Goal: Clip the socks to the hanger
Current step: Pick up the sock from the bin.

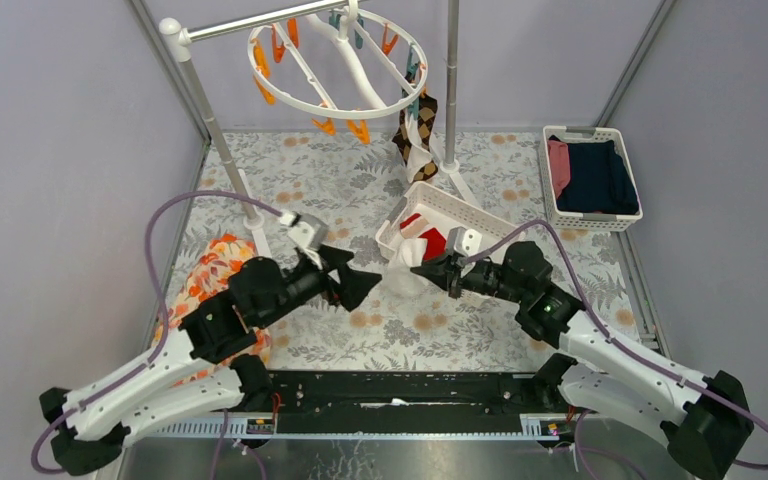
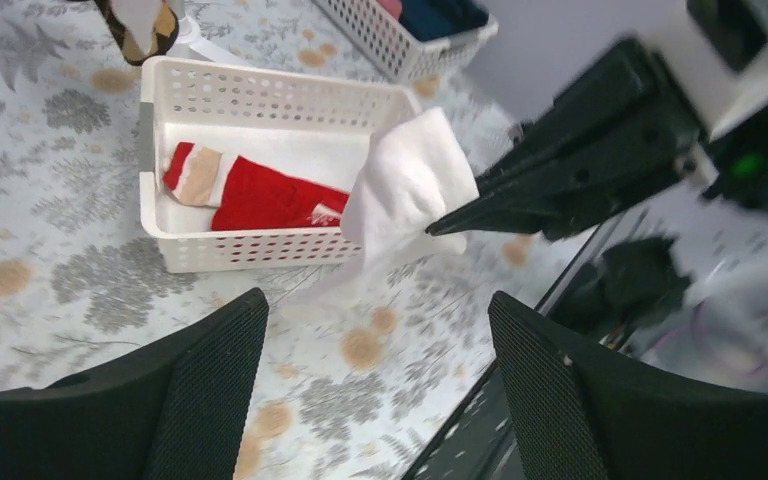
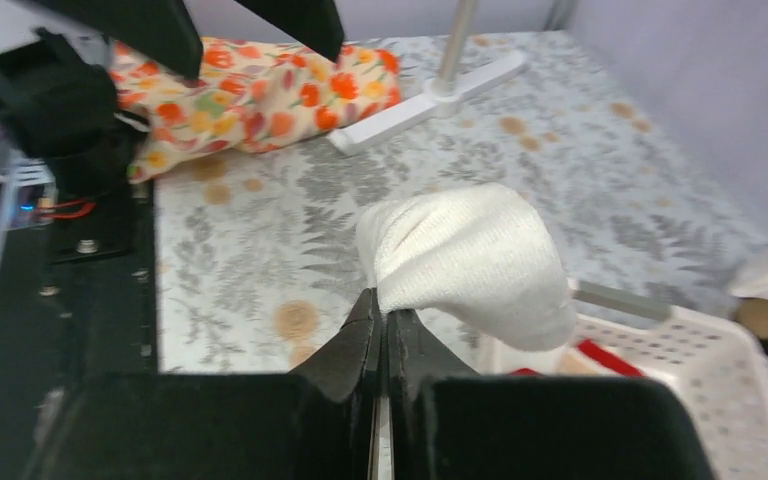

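The desk [image 1: 460,335] is covered in a flowered sheet and walled on three sides. The basket [image 1: 457,203] sits near its middle, with open sheet to its left and on its near side.

The hanger [image 1: 300,103] hangs from a rail up behind the basket and to its left. An argyle sock [image 1: 420,125] is clipped to the hanger's right rim and dangles toward the basket's far edge.

A rack pole foot stands just behind the basket. A second basket [image 1: 592,215] of folded clothes is well to its right, and an orange cloth [image 1: 210,275] lies well to its left.

A red sock [image 2: 270,195] lies flat inside the basket.

A white sock [image 3: 470,255] hangs over the basket's near-left corner, raised above the rim. The right claw [image 3: 380,300] is pressed together on its lower edge, with the bulk of the sock bulging above the tips.

The left claw [image 2: 372,310] is spread wide and holds nothing. It is just left of the basket and points at the white sock without touching it.
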Controlling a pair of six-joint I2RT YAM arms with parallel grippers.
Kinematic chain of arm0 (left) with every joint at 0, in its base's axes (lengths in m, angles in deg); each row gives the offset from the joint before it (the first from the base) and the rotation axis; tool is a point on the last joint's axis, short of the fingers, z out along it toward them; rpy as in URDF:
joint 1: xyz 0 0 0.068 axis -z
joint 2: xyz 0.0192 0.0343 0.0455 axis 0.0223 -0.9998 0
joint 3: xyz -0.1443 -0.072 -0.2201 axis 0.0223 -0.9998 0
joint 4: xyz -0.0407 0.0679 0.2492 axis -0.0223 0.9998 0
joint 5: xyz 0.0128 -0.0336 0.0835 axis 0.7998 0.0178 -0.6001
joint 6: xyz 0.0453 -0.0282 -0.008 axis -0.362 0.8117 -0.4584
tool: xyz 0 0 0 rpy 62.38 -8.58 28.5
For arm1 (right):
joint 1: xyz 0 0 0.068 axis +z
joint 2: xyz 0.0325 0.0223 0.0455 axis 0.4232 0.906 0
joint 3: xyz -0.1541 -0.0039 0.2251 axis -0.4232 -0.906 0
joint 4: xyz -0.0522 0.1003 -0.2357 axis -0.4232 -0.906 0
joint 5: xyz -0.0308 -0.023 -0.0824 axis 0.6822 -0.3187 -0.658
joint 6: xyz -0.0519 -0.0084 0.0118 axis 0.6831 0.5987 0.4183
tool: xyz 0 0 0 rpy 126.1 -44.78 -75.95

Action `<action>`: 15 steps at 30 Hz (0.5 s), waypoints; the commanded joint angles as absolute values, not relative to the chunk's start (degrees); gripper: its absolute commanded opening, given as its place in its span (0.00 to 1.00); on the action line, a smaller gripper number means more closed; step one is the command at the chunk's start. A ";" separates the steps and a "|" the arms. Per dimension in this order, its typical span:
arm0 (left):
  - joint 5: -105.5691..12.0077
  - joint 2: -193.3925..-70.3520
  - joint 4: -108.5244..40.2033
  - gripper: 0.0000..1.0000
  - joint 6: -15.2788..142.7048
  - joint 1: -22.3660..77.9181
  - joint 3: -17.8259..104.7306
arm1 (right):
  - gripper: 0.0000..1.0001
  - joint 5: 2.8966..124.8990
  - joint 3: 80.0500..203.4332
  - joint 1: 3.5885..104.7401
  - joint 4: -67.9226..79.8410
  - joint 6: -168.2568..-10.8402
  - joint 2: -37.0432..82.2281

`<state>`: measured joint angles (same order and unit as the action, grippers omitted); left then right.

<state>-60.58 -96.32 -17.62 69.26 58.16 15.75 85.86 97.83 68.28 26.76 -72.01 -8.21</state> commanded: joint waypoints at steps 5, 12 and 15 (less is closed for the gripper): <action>-55.32 -90.47 -33.95 0.87 94.74 47.58 7.86 | 0.00 78.02 94.30 68.72 30.11 -56.30 -7.91; -52.02 -102.67 -33.60 0.87 88.94 44.09 11.38 | 0.00 78.32 97.54 70.19 22.73 -46.79 -3.88; -51.18 -109.42 -32.40 0.87 83.43 43.57 15.09 | 0.00 79.44 97.70 70.80 21.82 -44.07 -3.53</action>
